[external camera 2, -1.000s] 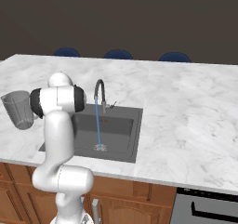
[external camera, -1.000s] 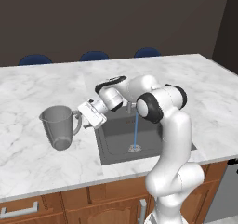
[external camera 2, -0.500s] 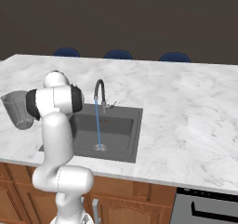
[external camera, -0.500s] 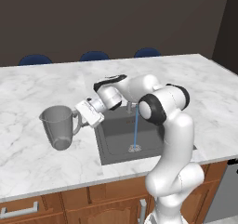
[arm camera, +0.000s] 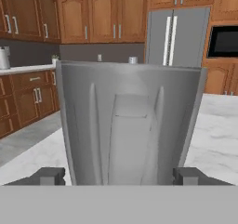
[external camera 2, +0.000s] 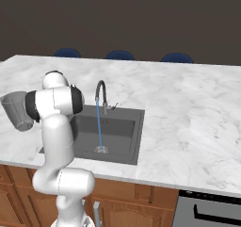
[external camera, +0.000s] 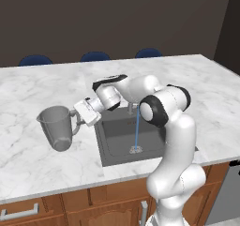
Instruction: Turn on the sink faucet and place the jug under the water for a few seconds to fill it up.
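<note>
The translucent grey jug (external camera: 55,127) stands upright on the white marble counter, left of the sink (external camera: 117,143). My gripper (external camera: 76,121) is level with the jug's looped handle and open. In the hand view the jug (arm camera: 130,121) is very close, with its handle centred between my two fingertips (arm camera: 49,175), which stand wide apart and clear of it. A thin light-blue stream of water (external camera 2: 99,127) runs from the dark gooseneck faucet (external camera 2: 100,94) down to the drain in the sink (external camera 2: 120,127). From the right base view the jug (external camera 2: 15,110) sits behind my arm.
Blue chair backs (external camera: 95,56) line the counter's far side. The counter's front edge (external camera: 56,190) runs above wooden cabinets. A dark appliance front (external camera 2: 207,209) is at the lower right. Wall cabinets and a steel fridge (arm camera: 174,37) stand beyond the jug.
My gripper has slid left, away from the sink and closer to the jug's handle. The jug has been nudged slightly left and the water keeps running.
</note>
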Robot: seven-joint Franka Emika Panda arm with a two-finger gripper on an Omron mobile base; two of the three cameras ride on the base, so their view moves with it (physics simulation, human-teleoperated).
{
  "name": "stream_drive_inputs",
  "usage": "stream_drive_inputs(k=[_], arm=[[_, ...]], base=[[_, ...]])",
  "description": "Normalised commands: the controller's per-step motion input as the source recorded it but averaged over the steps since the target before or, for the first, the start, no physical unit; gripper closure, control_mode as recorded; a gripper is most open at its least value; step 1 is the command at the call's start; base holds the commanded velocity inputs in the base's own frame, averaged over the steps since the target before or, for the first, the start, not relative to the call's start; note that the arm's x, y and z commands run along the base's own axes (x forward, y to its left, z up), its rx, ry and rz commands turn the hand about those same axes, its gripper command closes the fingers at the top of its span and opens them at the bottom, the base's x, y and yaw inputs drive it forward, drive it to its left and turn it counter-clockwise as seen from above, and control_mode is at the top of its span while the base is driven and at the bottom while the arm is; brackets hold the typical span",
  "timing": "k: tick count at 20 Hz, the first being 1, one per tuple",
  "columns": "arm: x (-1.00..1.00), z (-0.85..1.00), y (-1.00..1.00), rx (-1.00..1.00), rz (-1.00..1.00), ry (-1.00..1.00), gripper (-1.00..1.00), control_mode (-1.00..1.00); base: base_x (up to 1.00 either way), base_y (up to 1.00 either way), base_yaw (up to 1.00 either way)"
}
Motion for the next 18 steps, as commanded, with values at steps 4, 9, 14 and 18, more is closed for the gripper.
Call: stream_drive_inputs(k=[4,9,14,18], arm=[[-0.01,0.0,0.19,0.0,-0.05,0.02,1.0,-1.0],[0.0,0.0,0.05,0.0,-0.03,0.0,1.0,-1.0],[-0.32,0.01,-0.02,0.0,-0.04,-0.01,1.0,-1.0],[-0.63,0.24,-0.34,0.0,-0.05,-0.02,1.0,-1.0]], base=[[0.0,0.0,0.0],[0.0,0.0,0.0],[0.0,0.0,0.0],[0.0,0.0,0.0]])
